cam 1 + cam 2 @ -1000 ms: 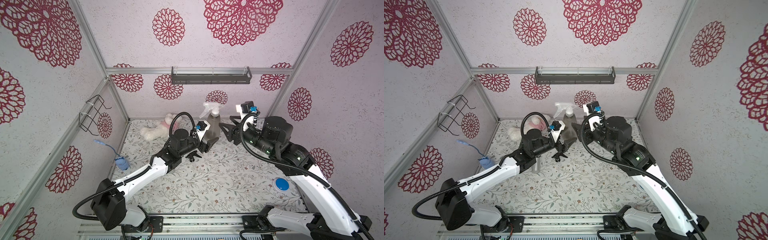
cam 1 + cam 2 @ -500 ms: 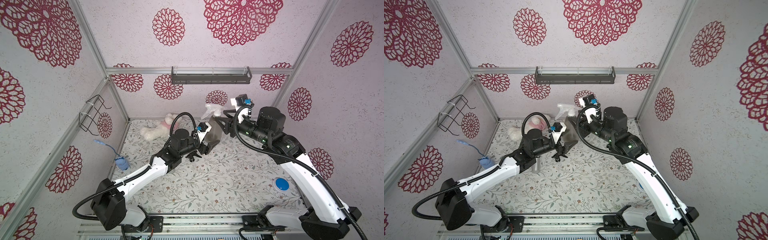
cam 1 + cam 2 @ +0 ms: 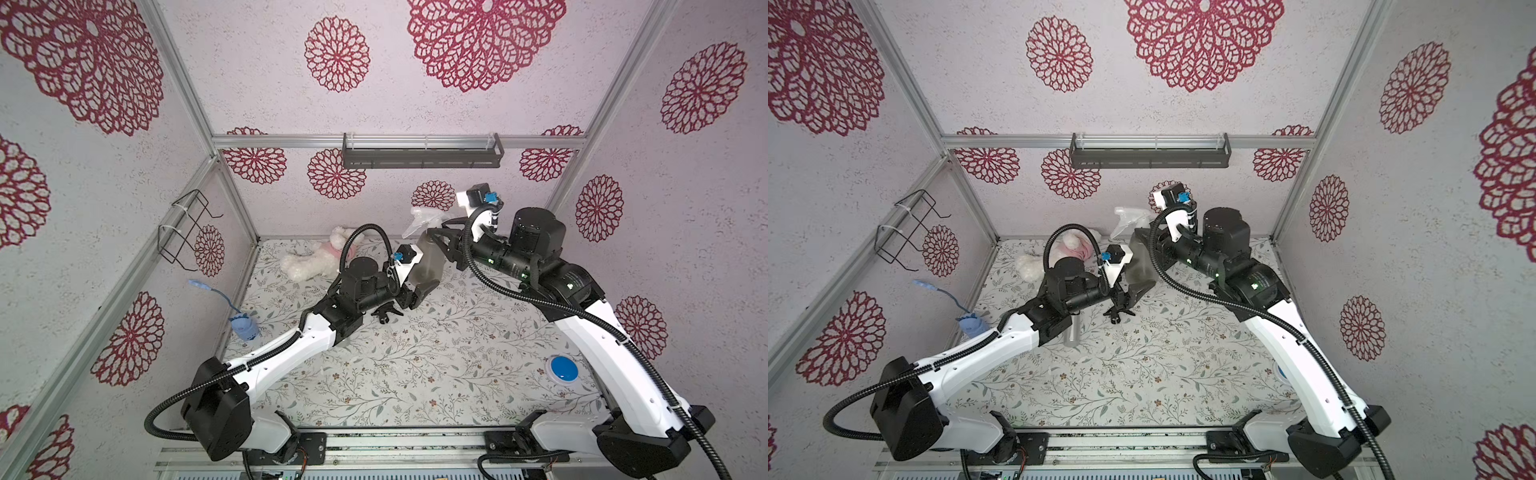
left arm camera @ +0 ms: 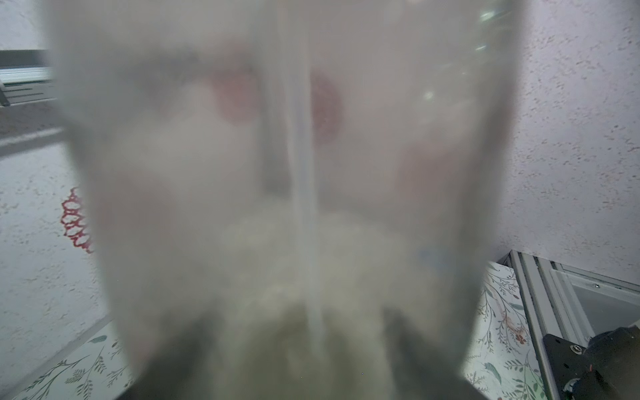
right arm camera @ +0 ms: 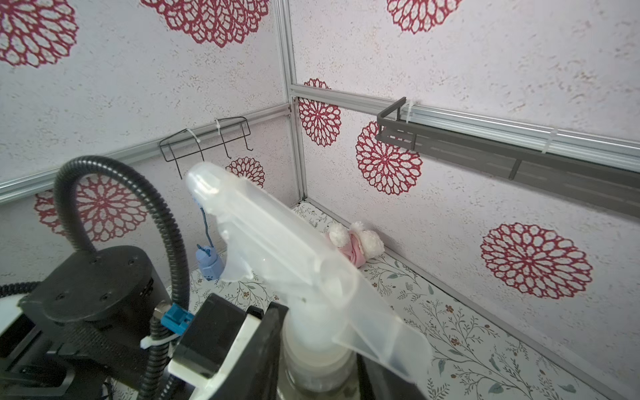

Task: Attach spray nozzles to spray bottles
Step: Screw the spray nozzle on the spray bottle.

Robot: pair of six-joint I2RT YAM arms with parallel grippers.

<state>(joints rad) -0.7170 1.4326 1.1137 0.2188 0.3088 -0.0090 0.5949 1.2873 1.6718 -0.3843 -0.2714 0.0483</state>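
My left gripper (image 3: 419, 283) (image 3: 1133, 287) is shut on the lower body of the smoky translucent spray bottle (image 3: 430, 259) (image 3: 1139, 257), which stands upright and fills the left wrist view (image 4: 277, 173). The clear spray nozzle (image 3: 419, 220) (image 3: 1126, 218) (image 5: 277, 249) sits on the bottle's neck. My right gripper (image 3: 440, 241) (image 3: 1148, 239) (image 5: 320, 367) is shut on that nozzle's screw collar, one finger on each side. The black spray nozzle (image 3: 386, 312) (image 3: 1118, 309) lies on the table beside the left gripper. The silver spray bottle (image 3: 1070, 332) lies mostly hidden under my left arm.
A white and pink plush toy (image 3: 316, 259) lies at the back left. A blue toy (image 3: 245, 328) rests by the left wall, a blue round button (image 3: 563, 369) at the right. A dark shelf (image 3: 422, 156) and a wire rack (image 3: 187, 228) hang on the walls.
My right gripper has moved left and up to the top of the bottle, and its jaws have closed round the clear nozzle's collar. The left arm and bottle have stayed put.
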